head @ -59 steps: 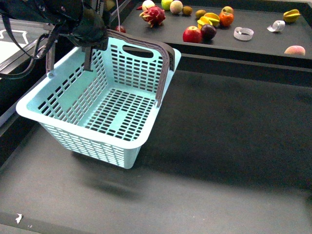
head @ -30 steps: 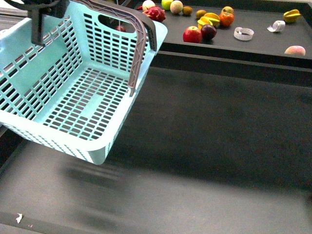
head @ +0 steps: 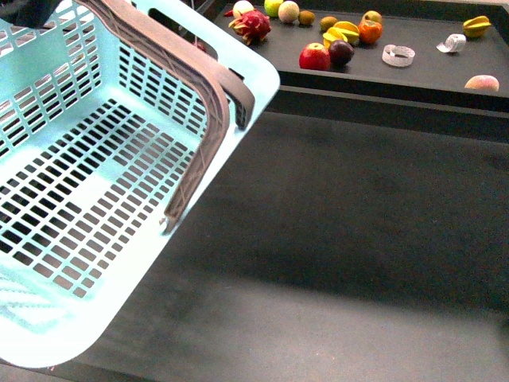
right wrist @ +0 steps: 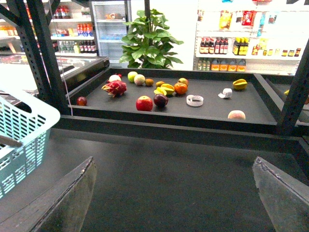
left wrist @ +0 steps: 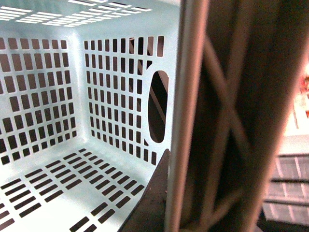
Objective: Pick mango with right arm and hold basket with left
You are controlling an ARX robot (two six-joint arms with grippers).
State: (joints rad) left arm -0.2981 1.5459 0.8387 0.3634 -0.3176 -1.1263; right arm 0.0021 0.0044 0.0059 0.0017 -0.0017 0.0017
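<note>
A: Basket?
B: Light-blue basket (head: 266, 76) hangs tilted over the near tabletop (head: 358, 239). The left gripper (left wrist: 153, 200) is clamped on its brown handle (head: 215, 87).
A: Right side?
B: Right gripper (right wrist: 174, 162) is wide and empty. Mango (head: 347, 29) is on the rear tabletop (head: 413, 76), just beside the orange-red fruit (head: 370, 31).

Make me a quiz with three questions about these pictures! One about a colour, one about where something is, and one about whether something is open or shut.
1. What colour are the basket handles?
A brown B green C white
2. Where is the red apple?
A in the basket B on the back shelf C on the floor
3. How is the right gripper?
A shut on fruit B open and empty C holding the basket

Answers: 1 A, brown handles on a pale blue basket. 2 B, it sits on the shelf. 3 B, its fingers stand wide apart with nothing between them.
</note>
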